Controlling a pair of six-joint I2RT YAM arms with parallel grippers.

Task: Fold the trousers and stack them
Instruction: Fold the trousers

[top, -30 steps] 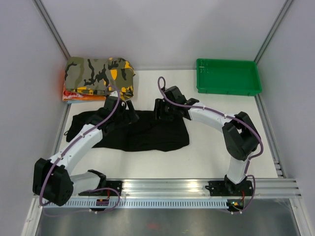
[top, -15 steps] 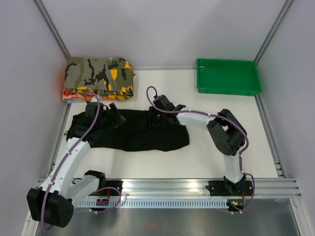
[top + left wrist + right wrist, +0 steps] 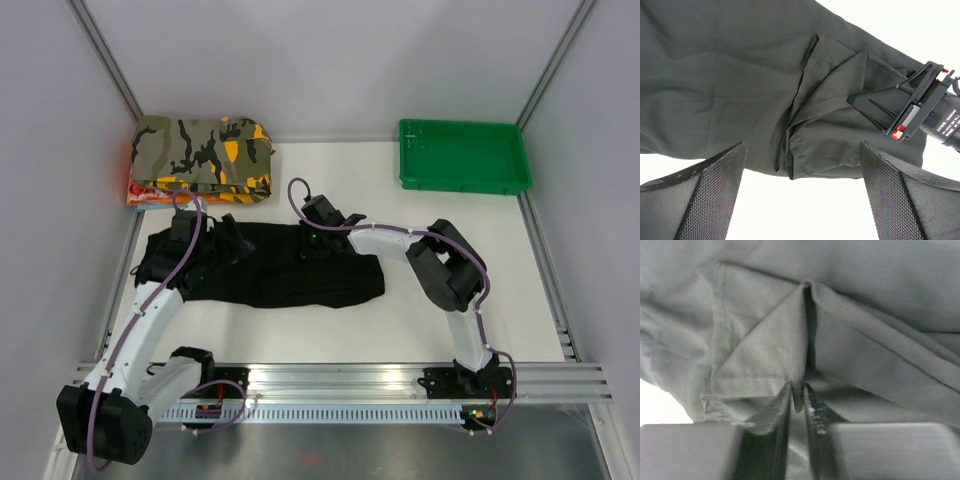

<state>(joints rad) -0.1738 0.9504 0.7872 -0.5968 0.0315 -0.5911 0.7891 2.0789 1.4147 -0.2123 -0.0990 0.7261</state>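
Trousers (image 3: 270,272) lay flat across the left half of the table (image 3: 400,330), black and plain. They were roughly midway between the near and far edges, with one end close to the left edge and the other near the middle.

The left gripper (image 3: 222,243) hung over the left part of the cloth. Its jaws were spread about as wide as they could go and had hold of nothing. From its own camera, both mesh-faced fingers (image 3: 715,190) stood apart from the fabric, with a creased fold and a hem between and beyond them.

The right gripper (image 3: 312,243) was down on the trousers, near their middle. In its wrist view the jaws were drawn almost together on a raised ridge of cloth (image 3: 802,340), which ran up from between the tips. It looked pinched, though the close, blurred view left me unsure how firmly.

A folded camo garment (image 3: 205,150) sat in the far left corner on something orange. A green tray (image 3: 460,155) sat in the far right corner, well apart from the trousers.
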